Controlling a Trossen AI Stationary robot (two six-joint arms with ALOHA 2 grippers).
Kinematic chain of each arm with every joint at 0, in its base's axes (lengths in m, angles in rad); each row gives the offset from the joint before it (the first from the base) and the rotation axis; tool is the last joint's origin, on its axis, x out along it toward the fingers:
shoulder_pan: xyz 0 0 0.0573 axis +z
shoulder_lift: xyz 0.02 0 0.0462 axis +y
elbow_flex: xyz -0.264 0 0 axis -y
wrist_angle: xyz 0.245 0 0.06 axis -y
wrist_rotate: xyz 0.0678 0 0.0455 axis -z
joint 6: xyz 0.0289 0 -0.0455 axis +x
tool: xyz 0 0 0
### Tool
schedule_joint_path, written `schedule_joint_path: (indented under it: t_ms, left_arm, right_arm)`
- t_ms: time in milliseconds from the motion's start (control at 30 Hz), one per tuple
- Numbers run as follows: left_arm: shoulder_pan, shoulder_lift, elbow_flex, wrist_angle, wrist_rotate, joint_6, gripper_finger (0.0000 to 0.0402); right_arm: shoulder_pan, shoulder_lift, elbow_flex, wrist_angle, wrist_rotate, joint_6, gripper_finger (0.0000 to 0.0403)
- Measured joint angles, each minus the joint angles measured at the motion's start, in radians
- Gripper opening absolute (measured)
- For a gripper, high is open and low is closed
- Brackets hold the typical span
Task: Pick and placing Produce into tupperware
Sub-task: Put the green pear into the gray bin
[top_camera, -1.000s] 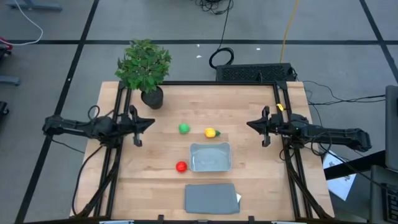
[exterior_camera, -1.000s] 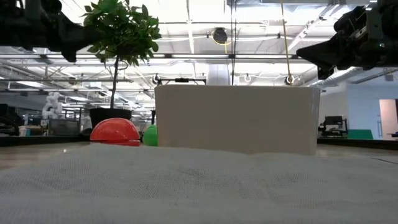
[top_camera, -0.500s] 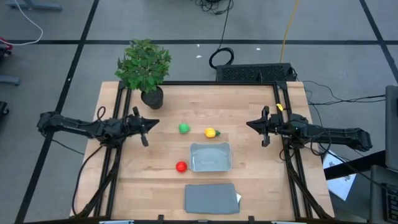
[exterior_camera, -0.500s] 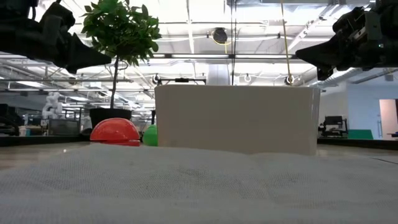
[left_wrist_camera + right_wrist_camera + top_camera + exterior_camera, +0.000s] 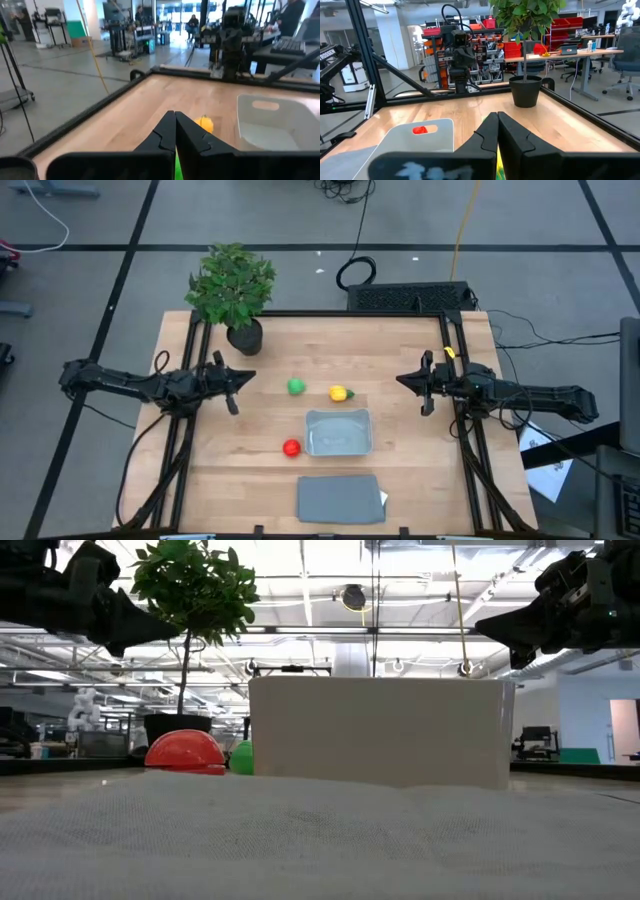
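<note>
My left claw hangs pressed together near the green ball, which lies beside the empty tupperware; it looks light, hard, roll-prone, best pinched across its middle.

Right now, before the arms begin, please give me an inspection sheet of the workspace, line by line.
Surface: wooden table, dry, no spills seen.
Job's things: green ball, yellow fruit and red ball all on the table, outside the tub; tub holds nothing.
Clutter: potted plant at the far left corner; grey cloth near the front edge.
Grippers: left gripper shut, holding nothing, nearest the green ball; right gripper shut, holding nothing, at the right side.
Cables: black cable and yellow cable on the floor behind the table.
Surroundings: workshop room; people far behind in the left wrist view.
</note>
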State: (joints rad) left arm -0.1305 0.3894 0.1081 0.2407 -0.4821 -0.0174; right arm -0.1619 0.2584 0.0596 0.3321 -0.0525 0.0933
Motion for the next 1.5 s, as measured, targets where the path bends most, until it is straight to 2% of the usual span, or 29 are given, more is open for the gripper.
schedule_joint_path:
  t_ms: [200, 567, 733, 1133, 1500]
  left_arm:
    - [0.031, 0.064, 0.074, -0.033, -0.009, 0.009, 0.0002]
    - [0.092, 0.345, 0.327, -0.167, 0.042, 0.049, 0.0001]
    - [0.131, 0.449, 0.436, -0.209, 0.165, 0.057, 0.0001]
    - [0.241, 0.593, 0.656, -0.237, 0.326, 0.066, 0.0]
    - [0.327, 0.748, 0.894, -0.487, 0.408, 0.062, 0.0]
  right_arm:
    - [0.0, 0.0, 0.0, 0.0, 0.0, -0.004, 0.0]
    - [0.0, 0.0, 0.0, 0.001, 0.0, -0.008, 0.0]
    - [0.0, 0.0, 0.0, 0.001, 0.0, -0.008, 0.0]
    - [0.0, 0.0, 0.0, 0.008, 0.0, -0.023, 0.0]
    - [0.0, 0.0, 0.0, 0.016, 0.0, -0.034, 0.0]
